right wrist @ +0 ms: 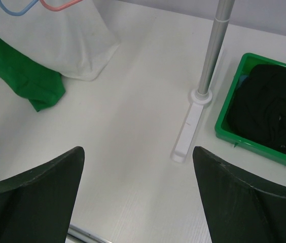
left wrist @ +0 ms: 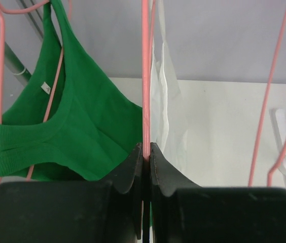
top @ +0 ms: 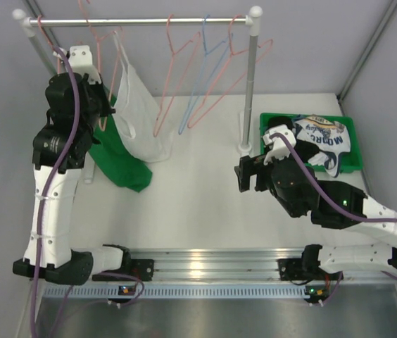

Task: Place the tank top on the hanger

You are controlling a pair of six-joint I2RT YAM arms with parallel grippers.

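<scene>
Left fingers (left wrist: 128,174) clamped on pink hanger (left wrist: 145,76), right fingers (right wrist: 31,202) apart — white table (top: 198,201), grey walls (top: 311,49)

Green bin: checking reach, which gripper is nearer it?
Right. The right gripper hangs open just beside the bin; the left gripper is far across at the rack, pinching the pink hanger.

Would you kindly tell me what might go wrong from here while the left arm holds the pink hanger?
1. The left fingers pinch only the thin wire of the hanger; it could twist or slip out.
2. The tank top hangs against the white bag, so moving the hanger might snag or drag it.
3. The right fingers are open and far off, so nothing would catch a strap sliding off.
</scene>
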